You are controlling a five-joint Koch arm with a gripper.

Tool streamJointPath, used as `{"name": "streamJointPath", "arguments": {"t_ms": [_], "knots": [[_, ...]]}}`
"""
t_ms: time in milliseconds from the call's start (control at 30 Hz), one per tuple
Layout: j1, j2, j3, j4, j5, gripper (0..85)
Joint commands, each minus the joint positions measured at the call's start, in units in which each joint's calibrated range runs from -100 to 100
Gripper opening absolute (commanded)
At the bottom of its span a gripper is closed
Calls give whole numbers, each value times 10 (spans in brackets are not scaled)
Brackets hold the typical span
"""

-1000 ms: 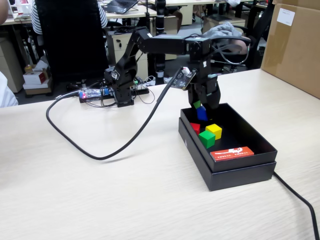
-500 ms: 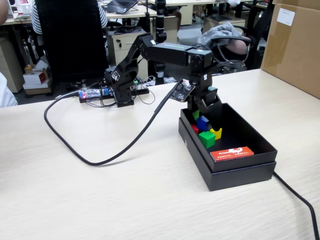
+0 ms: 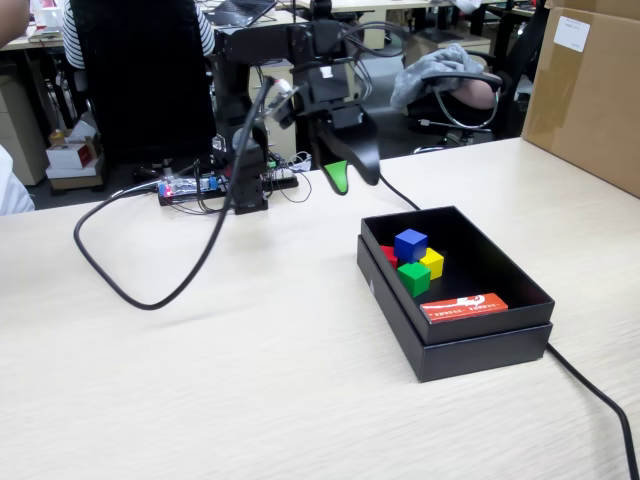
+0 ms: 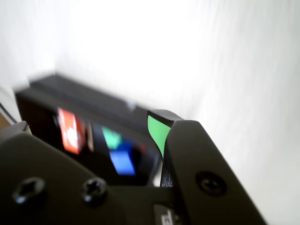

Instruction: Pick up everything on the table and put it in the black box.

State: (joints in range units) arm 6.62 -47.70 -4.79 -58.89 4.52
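In black box (image 3: 470, 330): four cubes | pincer (image 3: 345, 180) apart, empty, up-left of it

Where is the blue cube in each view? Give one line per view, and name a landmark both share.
Fixed view: the blue cube sits in the black box, stacked on the other cubes, right of centre.
Wrist view: it is a blurred blue patch low and left of centre, inside the box.
Shared landmark: the orange-red card in the box, seen in the wrist view left of the cube.
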Motion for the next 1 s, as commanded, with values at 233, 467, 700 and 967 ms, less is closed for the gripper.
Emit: {"name": "streamJointPath", "arguments": {"t_ms": [233, 467, 700, 967], "knots": [[-62, -323, -428, 350, -47, 511], [-63, -429, -622, 467, -48, 515], [-68, -464, -771, 612, -62, 515], [-77, -462, -919, 760, -80, 512]]}}
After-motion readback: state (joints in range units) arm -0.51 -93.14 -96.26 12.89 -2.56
